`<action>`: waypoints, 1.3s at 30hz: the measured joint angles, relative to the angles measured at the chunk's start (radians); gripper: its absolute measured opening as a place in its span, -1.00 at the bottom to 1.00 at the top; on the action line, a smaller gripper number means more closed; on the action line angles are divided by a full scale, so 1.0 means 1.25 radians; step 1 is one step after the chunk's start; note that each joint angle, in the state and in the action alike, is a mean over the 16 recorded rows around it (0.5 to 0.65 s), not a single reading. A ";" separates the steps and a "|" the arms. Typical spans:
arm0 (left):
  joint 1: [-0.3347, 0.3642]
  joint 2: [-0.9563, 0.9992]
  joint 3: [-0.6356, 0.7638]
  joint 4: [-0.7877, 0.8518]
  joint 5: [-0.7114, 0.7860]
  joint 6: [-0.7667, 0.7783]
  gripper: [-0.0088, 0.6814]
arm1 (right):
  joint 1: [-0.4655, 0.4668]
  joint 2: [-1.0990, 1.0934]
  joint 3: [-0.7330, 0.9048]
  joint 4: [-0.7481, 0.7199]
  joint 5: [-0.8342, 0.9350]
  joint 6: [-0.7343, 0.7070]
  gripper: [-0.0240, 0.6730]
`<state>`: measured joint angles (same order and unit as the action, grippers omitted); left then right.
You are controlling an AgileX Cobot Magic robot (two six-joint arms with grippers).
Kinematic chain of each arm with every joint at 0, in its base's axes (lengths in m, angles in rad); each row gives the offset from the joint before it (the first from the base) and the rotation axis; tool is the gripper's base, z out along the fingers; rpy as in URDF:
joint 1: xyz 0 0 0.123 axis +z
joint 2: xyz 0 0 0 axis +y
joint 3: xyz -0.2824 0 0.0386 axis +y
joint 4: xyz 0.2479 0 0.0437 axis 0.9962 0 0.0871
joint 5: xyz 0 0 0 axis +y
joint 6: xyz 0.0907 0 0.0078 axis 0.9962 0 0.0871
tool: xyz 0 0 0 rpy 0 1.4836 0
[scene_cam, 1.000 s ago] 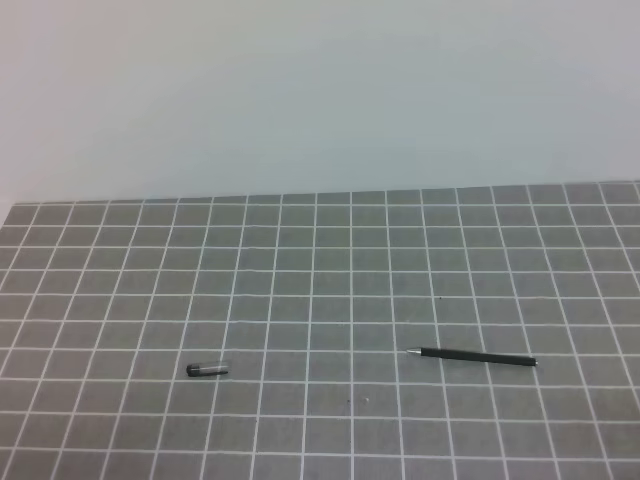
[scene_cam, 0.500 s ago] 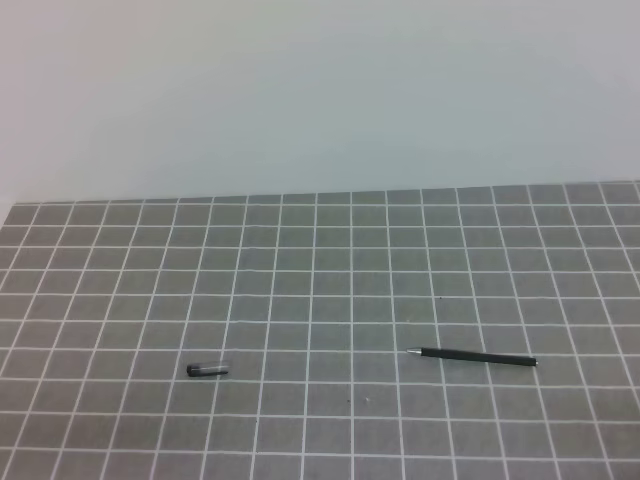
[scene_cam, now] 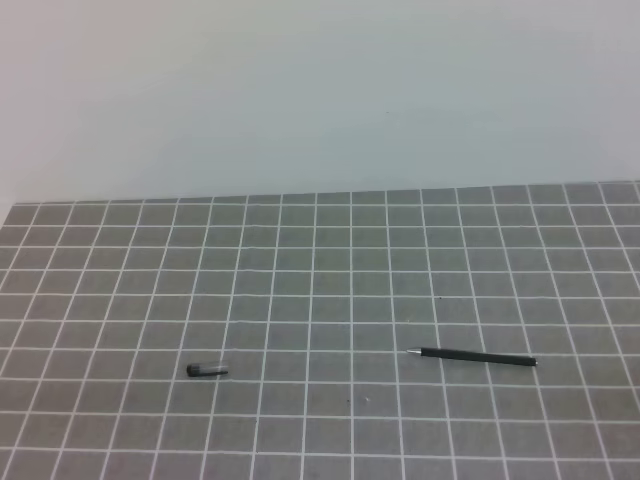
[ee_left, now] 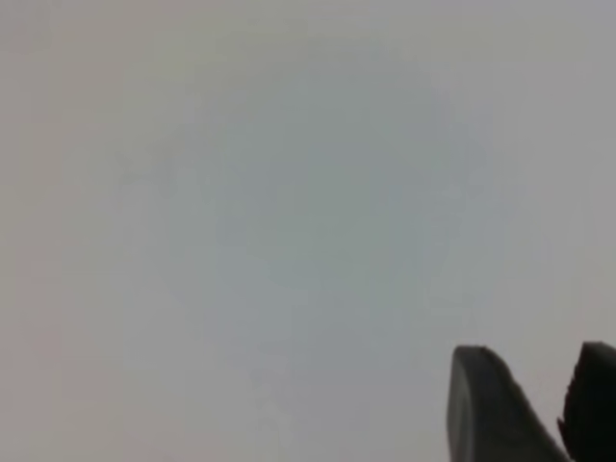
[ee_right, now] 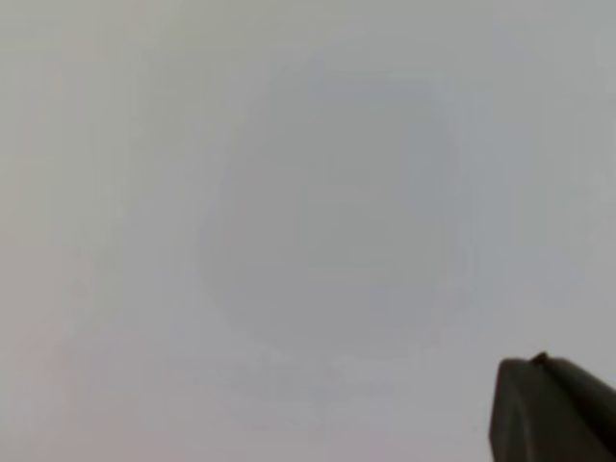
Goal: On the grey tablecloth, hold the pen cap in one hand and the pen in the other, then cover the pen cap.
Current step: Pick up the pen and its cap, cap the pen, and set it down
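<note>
Risk item: pen cap [scene_cam: 208, 369] and pen [scene_cam: 478, 356] both loose on the grey tablecloth [scene_cam: 320, 260], far from either pincer; your left gripper [ee_left: 553, 409] shows fingertips slightly apart, right gripper [ee_right: 549, 409] closed (both empty), so either slim piece may roll under a misjudged descent.

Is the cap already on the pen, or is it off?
Off. The pen cap lies alone on the grey tablecloth, well apart from the pen, whose silvery tip is bare.

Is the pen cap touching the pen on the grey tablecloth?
Apart. The exterior high view shows the pen cap lying far left of the pen, with several bare squares of grey tablecloth between them.
</note>
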<state>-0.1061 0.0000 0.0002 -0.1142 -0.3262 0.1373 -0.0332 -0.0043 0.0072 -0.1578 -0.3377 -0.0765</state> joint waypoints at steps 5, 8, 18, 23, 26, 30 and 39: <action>0.000 0.000 0.000 -0.003 -0.077 -0.030 -0.47 | 0.000 0.001 -0.001 0.007 -0.054 -0.001 -0.92; 0.000 0.000 0.000 -0.005 -0.116 -0.044 -0.49 | 0.000 0.001 -0.001 0.016 -0.067 -0.002 -0.92; 0.000 0.000 -0.036 -0.012 -0.061 -0.032 -0.77 | 0.000 -0.001 -0.079 0.043 0.079 -0.002 -0.93; 0.000 0.000 -0.093 -0.012 0.094 -0.028 -0.92 | 0.000 0.021 -0.184 0.048 0.267 -0.002 -0.93; 0.000 0.000 -0.129 -0.007 0.188 -0.026 -0.96 | 0.000 0.057 -0.275 0.061 0.402 -0.016 -0.93; 0.000 0.000 -0.171 0.014 0.281 -0.022 -0.97 | 0.000 0.136 -0.393 0.099 0.562 -0.068 -0.93; 0.000 0.000 -0.186 0.068 0.318 -0.014 -0.97 | 0.000 0.414 -0.620 0.273 0.846 -0.330 -0.93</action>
<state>-0.1061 -0.0004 -0.2326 -0.0295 0.0707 0.1198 -0.0331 0.5130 -0.7683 0.1840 0.7196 -0.4894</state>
